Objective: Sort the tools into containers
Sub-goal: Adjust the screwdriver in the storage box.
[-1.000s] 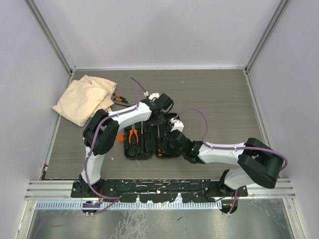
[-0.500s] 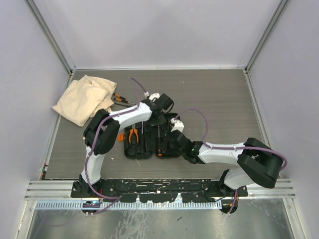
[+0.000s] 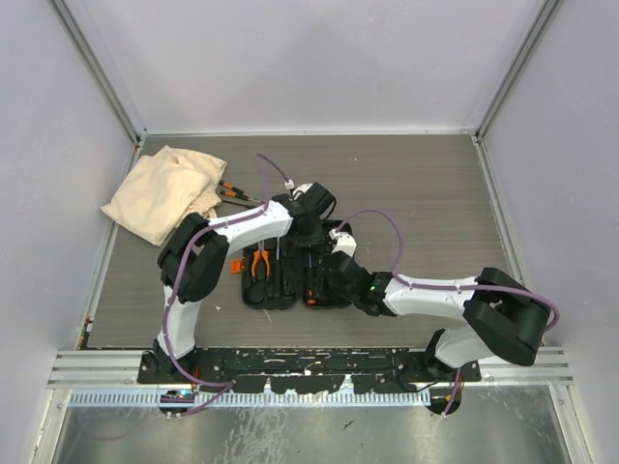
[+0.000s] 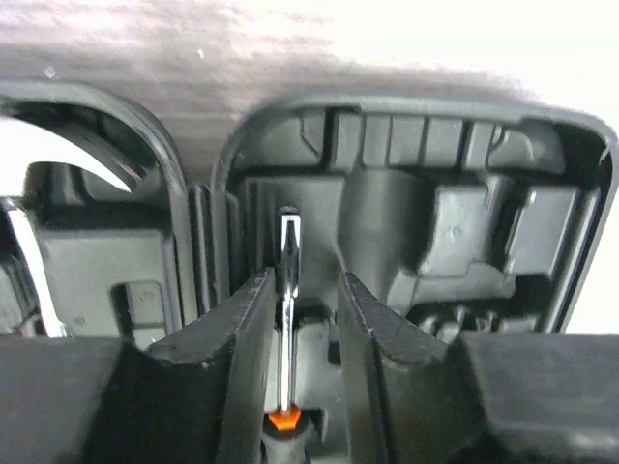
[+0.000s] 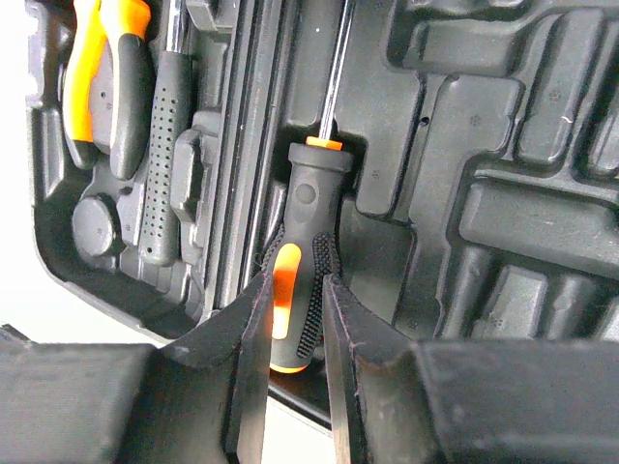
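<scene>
An open black tool case (image 3: 290,280) lies at the table's middle. A screwdriver (image 5: 308,188) with an orange-and-black handle rests in the case's right half by the hinge. My right gripper (image 5: 298,285) is shut on its handle. The steel shaft (image 4: 288,290) runs between the fingers of my left gripper (image 4: 306,280), which stands open: the shaft sits close to the left finger, with a gap to the right one. Orange-handled pliers (image 5: 97,58) and a dotted black handle (image 5: 164,145) lie in the left half. Two more screwdrivers (image 3: 232,191) poke out beside a cloth.
A crumpled beige cloth (image 3: 164,191) lies at the back left of the table. Both arms cross over the case (image 4: 464,222), the left arm (image 3: 242,227) from the left, the right arm (image 3: 426,295) from the right. Grey walls close in the table.
My left gripper's jaws have parted from the screwdriver's shaft, which they pinched before. The right gripper keeps its grip on the handle and has barely moved.
</scene>
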Controlling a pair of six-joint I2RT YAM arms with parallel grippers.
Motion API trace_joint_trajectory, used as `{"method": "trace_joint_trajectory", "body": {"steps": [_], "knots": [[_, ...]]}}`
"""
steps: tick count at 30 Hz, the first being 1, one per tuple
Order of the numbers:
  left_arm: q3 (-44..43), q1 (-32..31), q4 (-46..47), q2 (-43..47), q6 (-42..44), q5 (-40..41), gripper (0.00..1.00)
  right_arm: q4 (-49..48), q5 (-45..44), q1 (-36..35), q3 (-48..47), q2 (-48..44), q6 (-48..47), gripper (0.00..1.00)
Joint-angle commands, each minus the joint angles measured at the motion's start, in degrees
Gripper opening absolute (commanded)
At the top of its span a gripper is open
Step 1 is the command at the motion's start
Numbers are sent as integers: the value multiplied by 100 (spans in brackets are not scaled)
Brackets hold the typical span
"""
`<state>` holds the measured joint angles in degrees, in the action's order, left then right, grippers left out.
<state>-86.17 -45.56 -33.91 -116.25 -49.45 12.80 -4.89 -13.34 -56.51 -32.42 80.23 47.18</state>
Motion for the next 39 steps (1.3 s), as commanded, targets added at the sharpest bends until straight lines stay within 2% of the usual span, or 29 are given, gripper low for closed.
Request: {"method": "trace_joint_trajectory", "body": {"steps": [1, 8, 15, 23, 30, 33, 36, 39], "knots": [[-243, -30, -581, 211, 223, -694, 36, 2054, -239, -23, 221, 222, -412, 8], [-238, 245, -620, 1099, 443, -683, 48, 2395, -335, -25, -29, 125, -599, 16], [145, 748, -622, 2089, 696, -507, 50, 2980, -573, -10, -353, -176, -733, 23], [797, 1186, -709, 2587, 966, -479, 51, 3556, -953, 91, -519, -641, -771, 36], [1312, 1257, -641, 2632, 1235, -479, 50, 3133, -693, 373, -487, -1761, -1000, 42], [1545, 1256, -562, 2587, 1268, -518, 49, 2755, -360, 753, -429, -2163, -1031, 48], [1682, 1252, -497, 2545, 1283, -541, 48, 2493, 21, 1186, -334, -2381, -1050, 50], [1743, 1251, -592, 2475, 1289, -313, 47, 2492, 35, 1470, -311, -2366, -1044, 50]]}}
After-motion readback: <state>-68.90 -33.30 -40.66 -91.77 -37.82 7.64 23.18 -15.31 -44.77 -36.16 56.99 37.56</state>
